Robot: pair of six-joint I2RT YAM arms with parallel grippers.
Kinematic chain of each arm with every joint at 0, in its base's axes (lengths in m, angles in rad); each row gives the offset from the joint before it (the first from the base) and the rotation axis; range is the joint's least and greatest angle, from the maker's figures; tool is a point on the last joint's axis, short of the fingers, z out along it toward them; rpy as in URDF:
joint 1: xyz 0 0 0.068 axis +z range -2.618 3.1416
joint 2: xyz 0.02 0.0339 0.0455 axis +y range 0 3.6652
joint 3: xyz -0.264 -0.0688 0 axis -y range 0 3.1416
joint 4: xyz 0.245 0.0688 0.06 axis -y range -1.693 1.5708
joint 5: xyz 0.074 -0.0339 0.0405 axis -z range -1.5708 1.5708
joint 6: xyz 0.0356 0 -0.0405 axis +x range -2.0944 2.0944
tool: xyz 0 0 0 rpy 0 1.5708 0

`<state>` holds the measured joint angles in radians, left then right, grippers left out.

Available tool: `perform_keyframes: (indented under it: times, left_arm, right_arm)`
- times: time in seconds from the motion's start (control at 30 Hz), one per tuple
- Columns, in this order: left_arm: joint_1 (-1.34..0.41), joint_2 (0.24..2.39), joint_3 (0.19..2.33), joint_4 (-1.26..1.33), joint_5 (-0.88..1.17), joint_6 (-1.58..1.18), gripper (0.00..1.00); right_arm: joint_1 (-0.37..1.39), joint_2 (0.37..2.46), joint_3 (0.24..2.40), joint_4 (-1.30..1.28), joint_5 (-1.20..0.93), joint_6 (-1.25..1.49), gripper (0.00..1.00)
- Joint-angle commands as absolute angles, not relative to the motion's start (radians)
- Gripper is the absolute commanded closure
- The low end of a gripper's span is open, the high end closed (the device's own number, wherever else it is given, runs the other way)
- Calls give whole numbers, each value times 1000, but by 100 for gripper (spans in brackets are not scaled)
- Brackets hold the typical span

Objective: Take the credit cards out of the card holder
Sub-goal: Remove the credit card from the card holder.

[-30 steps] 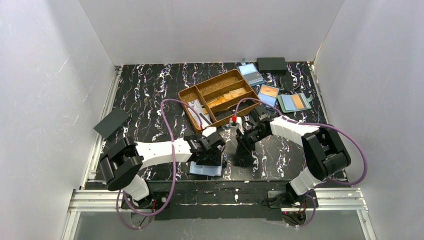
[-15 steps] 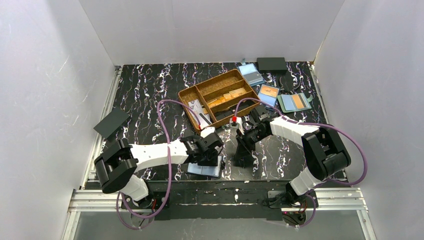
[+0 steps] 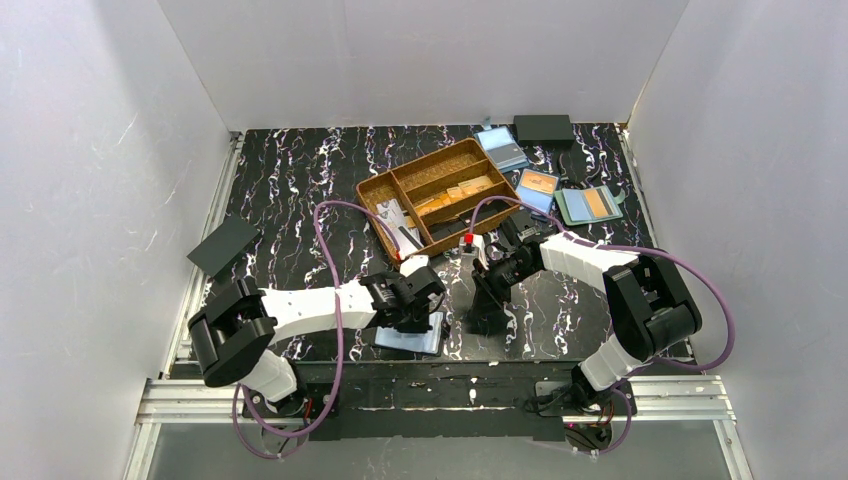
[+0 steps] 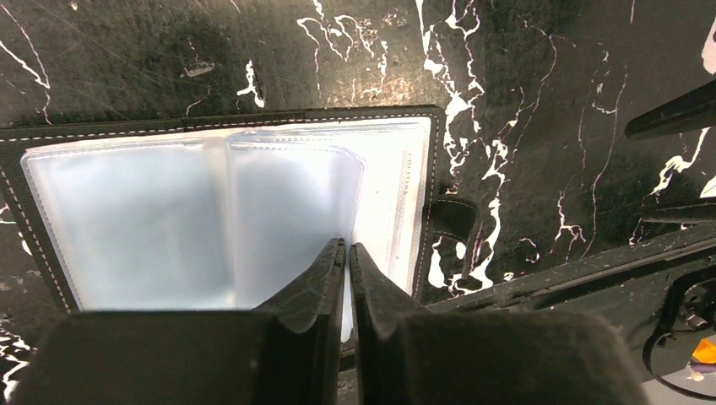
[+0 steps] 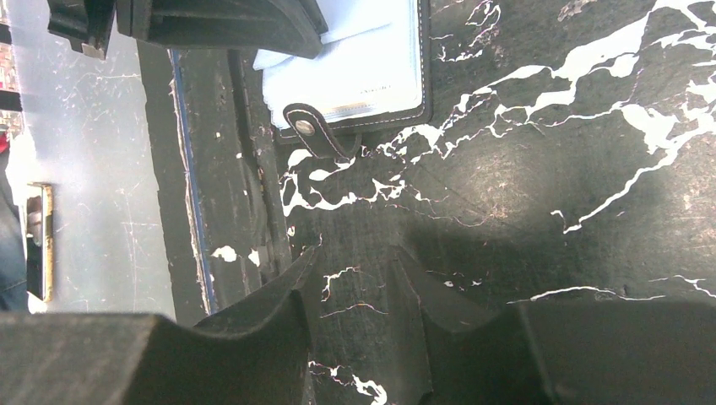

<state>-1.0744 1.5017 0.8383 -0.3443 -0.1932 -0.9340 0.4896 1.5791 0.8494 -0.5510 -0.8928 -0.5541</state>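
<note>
The black card holder (image 4: 253, 119) lies open near the table's front edge, its light blue lining and clear sleeves facing up; it also shows in the top view (image 3: 412, 341). A pale sleeve page (image 4: 390, 194) sits in its right half. My left gripper (image 4: 347, 246) is over the holder's near edge (image 3: 415, 318), its jaws pressed together on the sleeve page's thin pale edge. The snap tab (image 5: 313, 132) sticks out of the holder (image 5: 359, 76). My right gripper (image 5: 359, 272) hovers open over bare table to the right of the holder (image 3: 487, 300), holding nothing.
A brown divided tray (image 3: 397, 181) with orange cards stands at the middle back. Blue holders (image 3: 537, 187), a grey-green holder (image 3: 590, 205) and a black box (image 3: 543, 127) lie at the back right. A flat black item (image 3: 224, 246) rests at the left edge.
My left gripper's jaws have closed from about half open onto the sleeve page's edge, and the arm has shifted slightly left and nearer. The right arm has not moved.
</note>
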Motion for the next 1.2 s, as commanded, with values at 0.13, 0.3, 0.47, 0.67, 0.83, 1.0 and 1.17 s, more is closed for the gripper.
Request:
perform_keyframes:
  times: [0.13, 0.3, 0.47, 0.67, 0.83, 1.0, 1.17]
  left_arm:
    - [-1058, 1428, 841, -522, -349, -943, 99]
    - [-1016, 1323, 777, -565, -428, -1019, 82]
    - [-981, 1247, 747, -641, -482, -1069, 67]
    - [-974, 1119, 743, -576, -376, -937, 54]
    - [-974, 963, 650, -279, -89, -771, 38]
    - [-974, 1077, 653, -271, -35, -776, 38]
    - [-988, 1213, 685, -284, -85, -789, 38]
  right_arm:
    - [494, 1583, 888, -567, -926, -569, 59]
    - [494, 1582, 890, -570, -931, -571, 59]
    - [494, 1582, 891, -572, -933, -573, 59]
    - [494, 1581, 891, -574, -933, -576, 59]
    - [494, 1585, 893, -578, -931, -578, 59]
    - [494, 1586, 891, -578, -927, -581, 59]
    - [494, 1589, 891, -578, -923, -582, 59]
